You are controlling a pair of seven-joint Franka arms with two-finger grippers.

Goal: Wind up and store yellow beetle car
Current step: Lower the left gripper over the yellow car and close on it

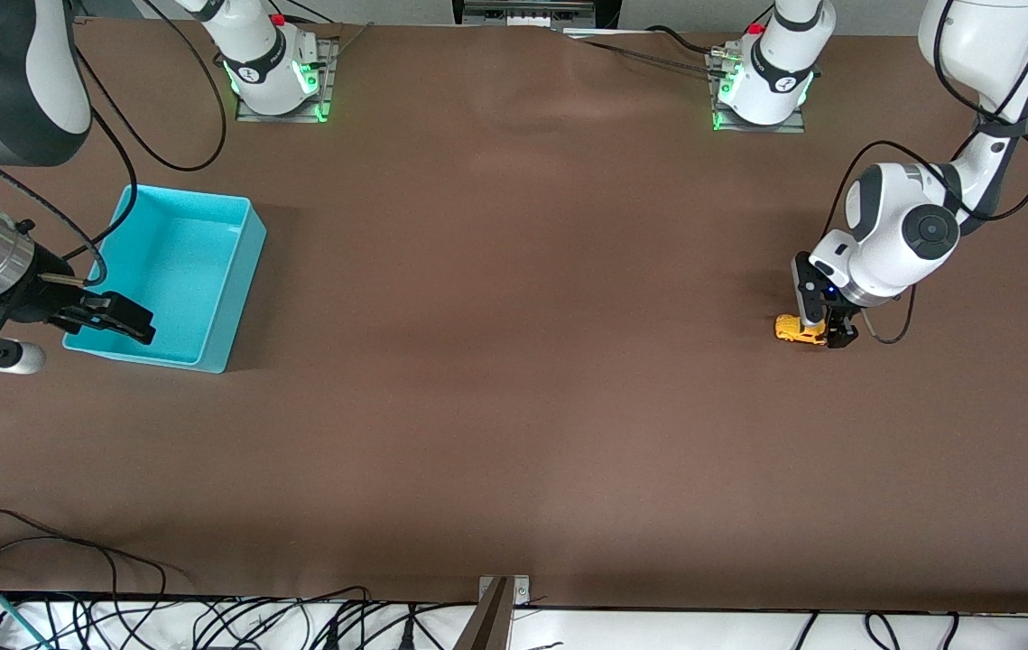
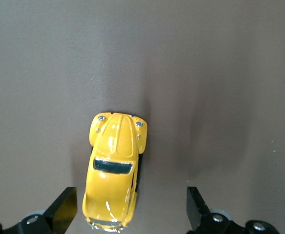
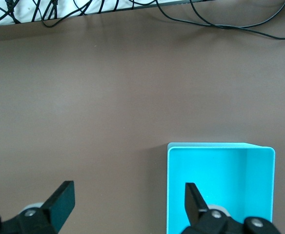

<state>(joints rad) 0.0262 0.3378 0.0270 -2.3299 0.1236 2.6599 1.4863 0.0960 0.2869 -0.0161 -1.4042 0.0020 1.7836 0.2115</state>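
Observation:
The yellow beetle car (image 1: 793, 329) (image 2: 113, 165) stands on its wheels on the brown table at the left arm's end. My left gripper (image 1: 825, 336) (image 2: 131, 207) is down at the table with its jaws open on either side of the car's rear half. The car lies closer to one finger, and neither finger touches it. My right gripper (image 1: 121, 318) (image 3: 129, 202) hangs open and empty over the edge of the turquoise bin (image 1: 241, 280) (image 3: 215, 145) at the right arm's end. One of its fingers is over the bin, the other over bare table. The bin holds nothing.
Loose black cables (image 1: 116, 614) (image 3: 84, 9) run along the table's edge nearest the front camera, beside a small metal bracket (image 1: 500, 600). Both arm bases (image 1: 279, 81) (image 1: 762, 90) stand along the top of the front view.

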